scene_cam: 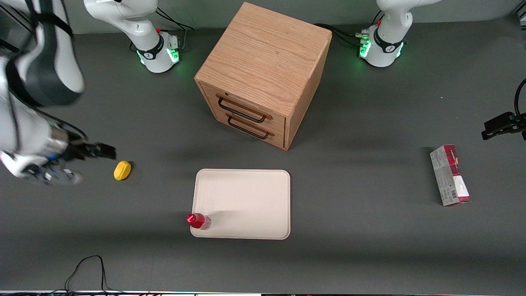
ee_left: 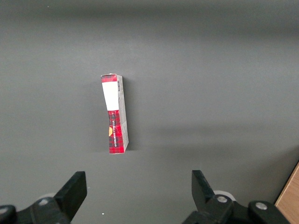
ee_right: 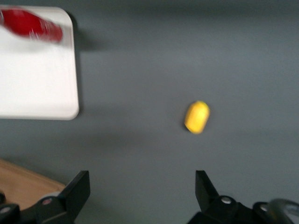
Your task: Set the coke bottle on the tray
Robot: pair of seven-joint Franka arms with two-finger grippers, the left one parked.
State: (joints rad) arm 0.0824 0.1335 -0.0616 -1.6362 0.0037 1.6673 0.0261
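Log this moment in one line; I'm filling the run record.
coke bottle: upright on tray corner | gripper: open, empty, beside lemon | stage: placed

The working arm's glossy white shell [scene_cam: 24, 123] is showing a broad black band, with black cables trailing along its wrist. Its round white base [scene_cam: 158, 51] is glowing green beneath a small red dot. The matte black two-fingered claw [ee_right: 142, 191] is standing spread, silver screws showing.

even overhead light | soft shadows | right wrist view blurred — motion
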